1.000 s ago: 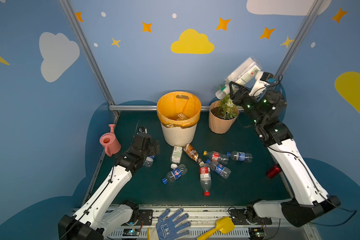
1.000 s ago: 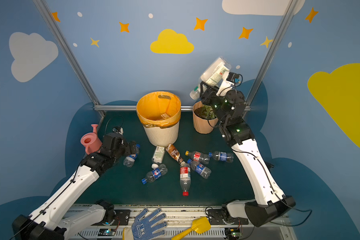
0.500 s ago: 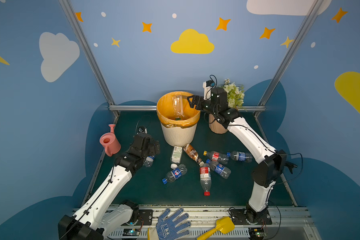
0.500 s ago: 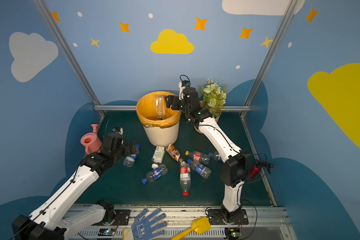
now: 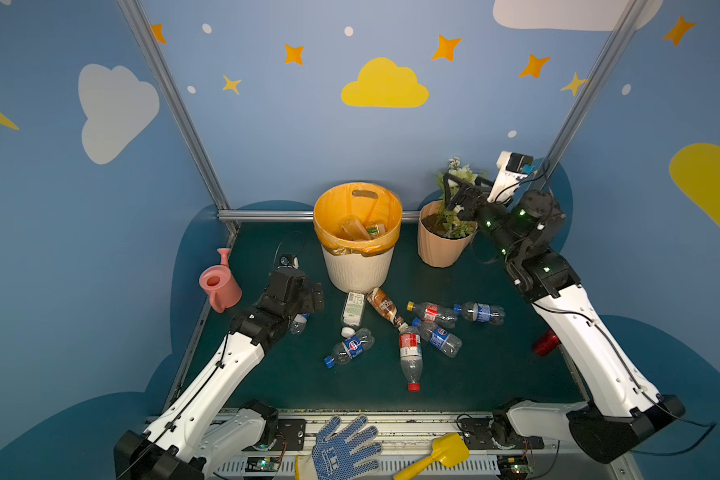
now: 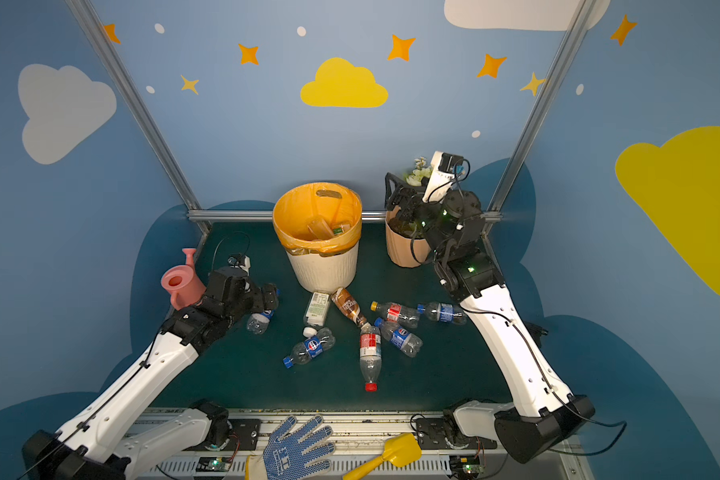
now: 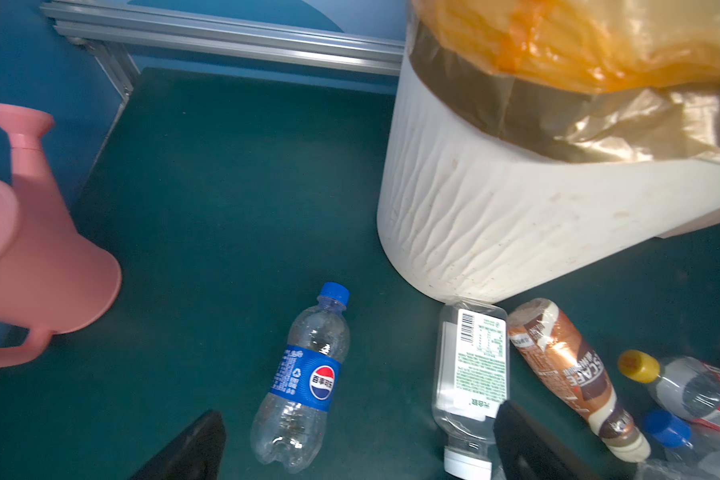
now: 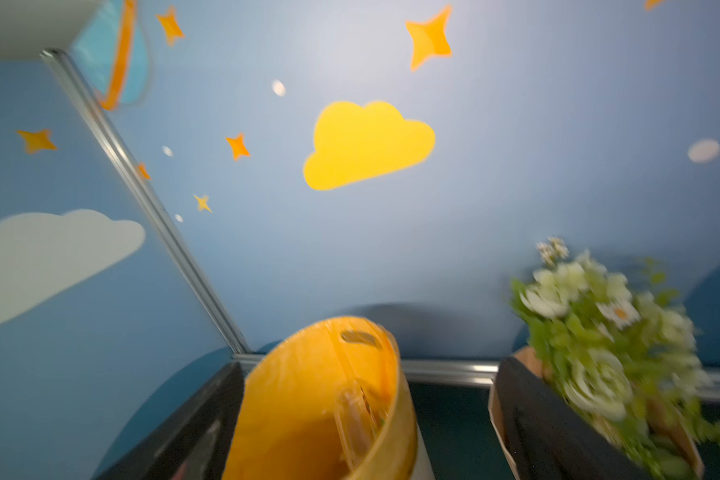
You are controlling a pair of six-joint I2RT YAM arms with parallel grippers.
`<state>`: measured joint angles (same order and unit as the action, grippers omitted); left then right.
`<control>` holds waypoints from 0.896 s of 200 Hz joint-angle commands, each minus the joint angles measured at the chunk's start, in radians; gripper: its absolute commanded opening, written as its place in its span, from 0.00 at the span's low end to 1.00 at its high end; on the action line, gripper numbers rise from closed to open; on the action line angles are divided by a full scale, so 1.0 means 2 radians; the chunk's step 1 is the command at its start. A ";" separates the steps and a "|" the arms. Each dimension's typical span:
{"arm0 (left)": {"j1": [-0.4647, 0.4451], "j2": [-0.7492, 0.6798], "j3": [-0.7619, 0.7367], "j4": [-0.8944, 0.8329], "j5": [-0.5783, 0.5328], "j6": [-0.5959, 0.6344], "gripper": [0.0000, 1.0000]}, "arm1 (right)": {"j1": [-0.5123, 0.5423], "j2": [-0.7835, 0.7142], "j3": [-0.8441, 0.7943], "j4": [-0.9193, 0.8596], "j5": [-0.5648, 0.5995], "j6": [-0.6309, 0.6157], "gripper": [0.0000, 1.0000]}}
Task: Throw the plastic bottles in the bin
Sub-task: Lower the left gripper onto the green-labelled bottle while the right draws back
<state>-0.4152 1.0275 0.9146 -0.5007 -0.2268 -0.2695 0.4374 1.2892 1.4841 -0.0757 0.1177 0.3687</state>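
Orange-lined, the bin (image 5: 358, 270) in a top view now holds the bottle (image 5: 355, 228) that the right arm (image 5: 512, 232) held aloft a second ago, so one fewer to clear. Eight plastic bottles (image 5: 410, 353) lie on the green desk (image 5: 495, 374) near the bin. The left wrist view shows wide jaws over a Pepsi bottle (image 7: 304, 382) left of the bin. The blurred right wrist view shows wide, empty jaws and blue walls with a yellow cloud (image 8: 366, 143) behind the bin.
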 commanded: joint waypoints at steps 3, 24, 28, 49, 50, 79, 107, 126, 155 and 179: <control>-0.022 0.017 -0.014 0.010 0.010 -0.024 1.00 | -0.025 -0.025 -0.080 -0.018 0.022 0.039 0.94; -0.048 0.046 -0.012 0.010 0.017 -0.040 1.00 | -0.048 -0.060 -0.148 -0.035 0.028 0.068 0.94; -0.054 0.053 -0.011 0.009 0.017 -0.042 1.00 | -0.052 -0.066 -0.158 -0.041 0.030 0.073 0.94; -0.082 0.097 0.000 0.004 0.020 -0.051 1.00 | -0.071 -0.096 -0.227 -0.061 0.035 0.105 0.94; -0.084 0.099 0.001 0.004 0.020 -0.051 1.00 | -0.072 -0.097 -0.230 -0.062 0.035 0.106 0.94; -0.110 0.170 0.031 -0.023 0.034 -0.047 1.00 | -0.097 -0.136 -0.312 -0.073 0.029 0.137 0.95; -0.118 0.232 0.062 -0.047 0.042 -0.048 1.00 | -0.117 -0.165 -0.364 -0.082 0.020 0.162 0.95; -0.121 0.262 0.077 -0.047 0.046 -0.048 1.00 | -0.125 -0.179 -0.383 -0.082 0.015 0.172 0.95; -0.121 0.303 0.099 -0.047 0.051 -0.047 0.98 | -0.135 -0.184 -0.389 -0.088 0.008 0.172 0.95; -0.121 0.337 0.116 -0.057 0.045 -0.045 0.96 | -0.141 -0.184 -0.389 -0.088 0.002 0.172 0.95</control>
<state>-0.6567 1.6547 1.1072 -0.5697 -0.1318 -0.3561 0.1665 0.9352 0.7048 -0.2481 0.1402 0.7010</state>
